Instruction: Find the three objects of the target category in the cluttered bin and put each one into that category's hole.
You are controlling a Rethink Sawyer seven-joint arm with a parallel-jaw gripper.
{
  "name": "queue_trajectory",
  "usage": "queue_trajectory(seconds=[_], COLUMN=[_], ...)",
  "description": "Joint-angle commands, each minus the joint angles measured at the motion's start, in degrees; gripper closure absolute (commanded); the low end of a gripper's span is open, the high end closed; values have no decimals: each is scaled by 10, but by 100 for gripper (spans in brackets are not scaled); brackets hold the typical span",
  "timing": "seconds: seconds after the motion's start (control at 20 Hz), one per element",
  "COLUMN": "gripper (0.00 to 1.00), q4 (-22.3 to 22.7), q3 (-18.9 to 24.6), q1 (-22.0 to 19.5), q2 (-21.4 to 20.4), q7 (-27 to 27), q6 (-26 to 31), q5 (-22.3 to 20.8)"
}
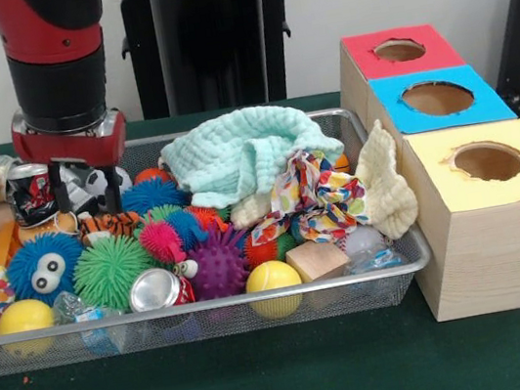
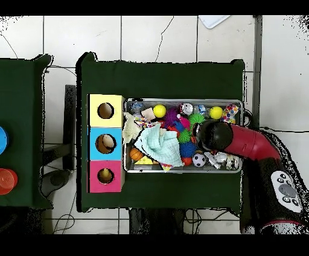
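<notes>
The wire mesh bin (image 1: 257, 299) is full of toys, and also shows in the overhead view (image 2: 181, 100). My gripper (image 1: 83, 188) hangs low over the bin's far left part, right at a black-and-white soccer ball (image 1: 93, 190). An orange tiger-striped plush (image 1: 106, 224) lies just in front of it. In the overhead view the arm (image 2: 235, 140) hides the gripper. The red-topped box's round hole (image 1: 399, 49) is at the far right; from above something pale yellow shows inside the hole (image 2: 105, 176). I see no teddy bear or duck in the bin.
A mint cloth (image 1: 239, 154), a patterned cloth (image 1: 305, 198) and a cream cloth (image 1: 382, 185) lie in the bin's right half. Spiky balls, green (image 1: 109, 273), purple (image 1: 216, 261) and blue with eyes (image 1: 44, 269), fill the front. The blue-topped (image 1: 438, 98) and yellow-topped (image 1: 487, 162) boxes stand beside the bin.
</notes>
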Motion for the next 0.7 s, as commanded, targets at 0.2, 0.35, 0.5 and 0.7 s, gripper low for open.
queue_trajectory(seconds=[0.2,0.35,0.5,0.7], gripper=[0,0,0,0], q4=[17,34,39,46], q3=[14,13,10,7], q1=[0,0,0,-2], q2=[56,56,56,61], q7=[62,68,69,70], q6=[-9,-24,-25,-34], q5=[2,1,0,-4])
